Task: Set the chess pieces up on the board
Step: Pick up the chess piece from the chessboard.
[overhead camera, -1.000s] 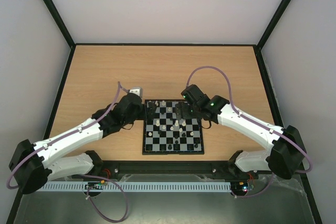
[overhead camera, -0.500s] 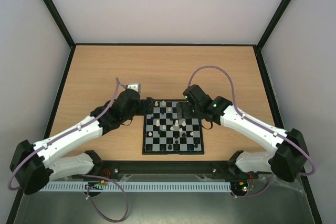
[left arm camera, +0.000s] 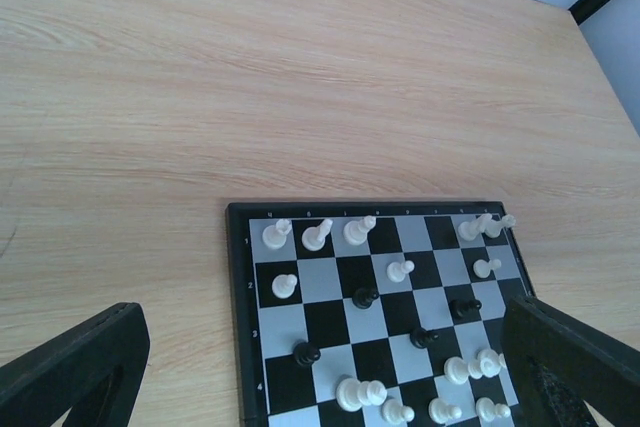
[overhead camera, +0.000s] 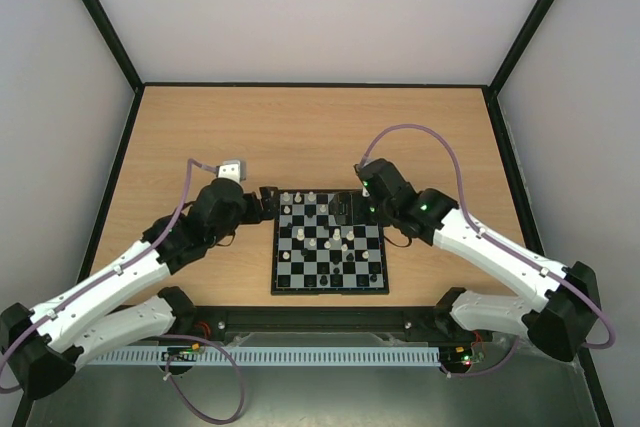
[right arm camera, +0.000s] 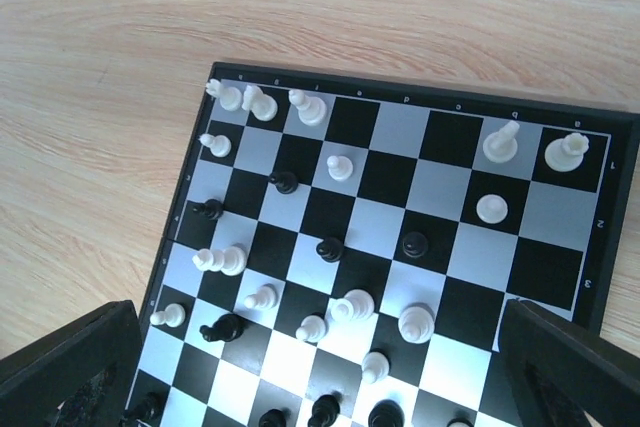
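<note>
White walls (overhead camera: 320, 7) and black corner posts (overhead camera: 100, 17) box in a pale wood table (overhead camera: 320, 137). The board (overhead camera: 300, 279) lies flat at lower centre of the top view, just above the black rail (overhead camera: 320, 322) that carries the arm bases.

The chess pieces (right arm camera: 340, 165) all stand on the board that we can see, cream and black mixed with no clear rows. They are spread over the whole board in the top view, and the lower rows hold mostly black ones. In the right wrist view we see three cream ones bunched at the board's upper left corner, two more at its upper right, and black pawns (right arm camera: 414, 244) loose mid-board.

The left gripper (overhead camera: 268, 203) sits at the board's upper left corner, over the table just beside the edge. Its fingers (left arm camera: 75, 367) are spread wide and hold nothing. In the left wrist view they fill the two lower corners, with the board at lower centre-right between them.

The right gripper (overhead camera: 352, 209) hangs over the board's upper right squares, its fingers (right arm camera: 565, 362) also spread wide and empty. In its own view the chequers fill the middle of the frame. We cannot tell whether either gripper touches anything.

Purple cables (overhead camera: 440, 142) loop off both arms.
</note>
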Tool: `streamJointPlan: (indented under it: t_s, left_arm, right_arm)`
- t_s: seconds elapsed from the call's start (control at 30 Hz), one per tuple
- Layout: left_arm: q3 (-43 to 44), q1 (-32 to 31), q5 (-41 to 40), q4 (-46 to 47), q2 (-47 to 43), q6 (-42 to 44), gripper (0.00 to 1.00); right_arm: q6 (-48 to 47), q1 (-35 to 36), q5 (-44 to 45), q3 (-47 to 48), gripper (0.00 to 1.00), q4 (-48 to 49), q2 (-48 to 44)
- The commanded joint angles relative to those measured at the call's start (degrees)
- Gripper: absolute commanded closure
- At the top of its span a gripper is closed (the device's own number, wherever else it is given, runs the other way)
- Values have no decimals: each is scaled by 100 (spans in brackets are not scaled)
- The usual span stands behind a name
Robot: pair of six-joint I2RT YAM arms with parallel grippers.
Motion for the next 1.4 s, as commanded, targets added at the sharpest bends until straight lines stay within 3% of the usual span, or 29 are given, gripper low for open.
streamJointPlan:
  t_s: [0.0, 0.47, 0.7, 0.93, 1.17, 1.37]
  left_arm:
    - [23, 34, -23, -252, -322, -36, 1]
    - [-29, 28, 261, -326, -320, -176, 1]
    - [89, 33, -29, -532, -83, -174, 1]
    - [172, 36, -235, -578, 228, -129, 1]
    - [223, 33, -191, -560, 318, -47, 1]
    - [161, 34, -142, -525, 369, -72, 1]
  right_arm:
    - [-135, -16, 161, 343, 1, -343, 63]
    - [-322, -20, -102, 250, 1, -697, 359]
    - [-297, -10, 109, 260, 41, -974, 600]
    - [-215, 94, 264, 134, 57, -1021, 731]
    - [-203, 522, 409, 201, 59, -1049, 1056]
    - [-162, 637, 548, 245, 46, -1066, 1187]
